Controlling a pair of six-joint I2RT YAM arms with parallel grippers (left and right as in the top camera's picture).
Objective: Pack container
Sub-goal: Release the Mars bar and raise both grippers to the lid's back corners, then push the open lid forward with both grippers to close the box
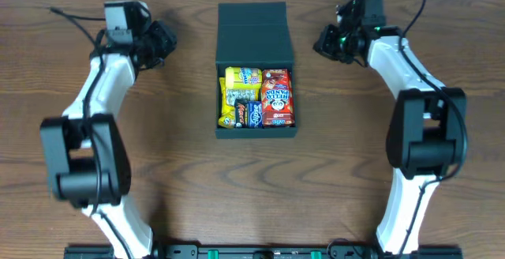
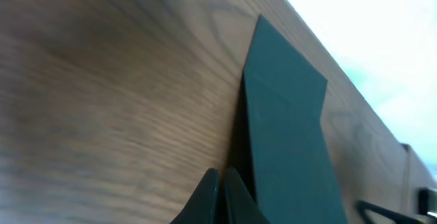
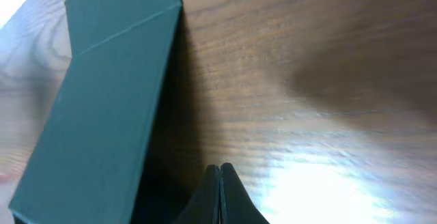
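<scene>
Black container (image 1: 254, 30) sits between left gripper (image 1: 166, 41) and right gripper (image 1: 322, 44).

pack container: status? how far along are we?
Done: snack packs sit inside the container. In hand: nothing. The left gripper and right gripper are shut and empty, one on each side of the flap lid, which lies folded back, open. Left: probably just closing that lid over the snacks.
</scene>
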